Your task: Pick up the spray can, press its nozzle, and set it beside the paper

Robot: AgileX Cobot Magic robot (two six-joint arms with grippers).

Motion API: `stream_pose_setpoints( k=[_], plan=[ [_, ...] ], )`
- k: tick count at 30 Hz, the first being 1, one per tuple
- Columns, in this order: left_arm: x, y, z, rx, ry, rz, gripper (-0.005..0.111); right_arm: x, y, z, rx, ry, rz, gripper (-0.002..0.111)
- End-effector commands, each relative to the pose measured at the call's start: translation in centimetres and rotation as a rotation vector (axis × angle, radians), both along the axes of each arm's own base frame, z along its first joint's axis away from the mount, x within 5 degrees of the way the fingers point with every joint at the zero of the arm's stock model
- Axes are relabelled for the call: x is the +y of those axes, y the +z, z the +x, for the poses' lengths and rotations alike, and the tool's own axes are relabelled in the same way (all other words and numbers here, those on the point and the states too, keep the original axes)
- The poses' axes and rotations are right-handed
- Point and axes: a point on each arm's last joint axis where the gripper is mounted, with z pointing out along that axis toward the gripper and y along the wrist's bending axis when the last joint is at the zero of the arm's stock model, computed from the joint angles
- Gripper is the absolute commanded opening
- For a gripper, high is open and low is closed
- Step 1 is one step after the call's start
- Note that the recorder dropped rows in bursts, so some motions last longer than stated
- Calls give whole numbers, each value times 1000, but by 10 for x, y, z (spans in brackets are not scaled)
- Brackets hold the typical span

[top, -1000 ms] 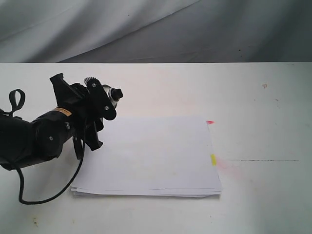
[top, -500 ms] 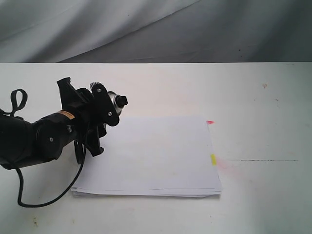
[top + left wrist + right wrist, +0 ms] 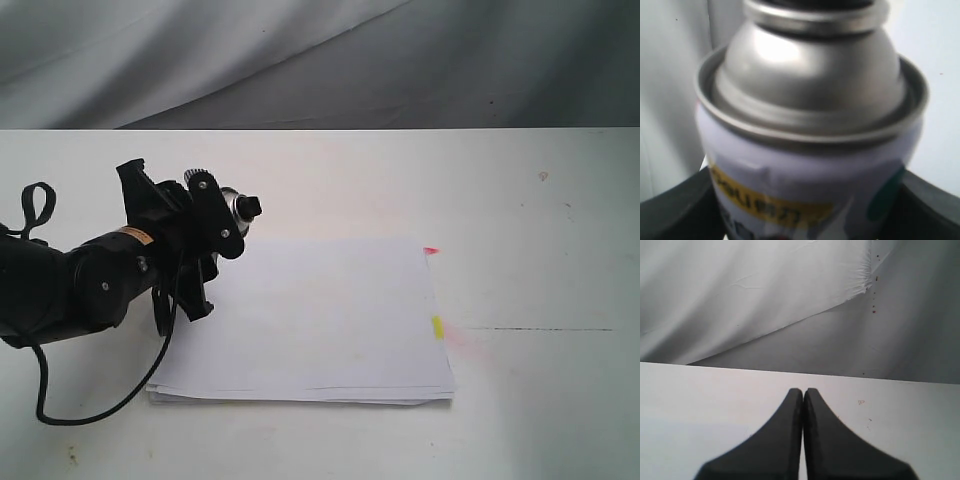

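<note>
Spray can [image 3: 232,203] sits at the left of the desk [image 3: 530,230], clamped between the fingers [image 3: 680,210] of the left gripper [image 3: 180,205]. It is tipped, so its nozzle [image 3: 250,207] aims rightward by the far left corner of the paper [image 3: 310,320]. The left wrist view shows the dark pads bearing on the printed wall just under the silver shoulder. That is the sound place to hold: the wall is straight and stiff, while the dome tapers and would squirt free. I judge the spray can light and rigid but slick-skinned, so a push on the tiny button could pivot it in the grip unless it runs along the can's axis. The paper is limp and thin, with a pink tab [image 3: 431,250] and a yellow tab [image 3: 437,326] on its right edge. The right gripper [image 3: 803,395] is out of the exterior view; its fingers are pressed together, holding nothing.
</note>
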Motion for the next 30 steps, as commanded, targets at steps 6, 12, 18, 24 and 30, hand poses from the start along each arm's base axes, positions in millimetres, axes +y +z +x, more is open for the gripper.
stream_pose_setpoints(
  k=[6,12,18,24,30],
  plan=[
    [0,8,4,-46,33,-28,0,-1,2,0,-38,-10,-30,0],
    [0,7,4,-44,33,-28,0,-1,2,0,-37,-10,-24,0],
    [0,8,4,-46,33,-28,0,-4,8,0,-78,-28,200,0],
    [0,8,4,-46,33,-28,0,3,39,-4,1,50,301,0],
    [0,7,4,-41,35,-29,0,20,128,15,189,174,215,0]
  ],
)
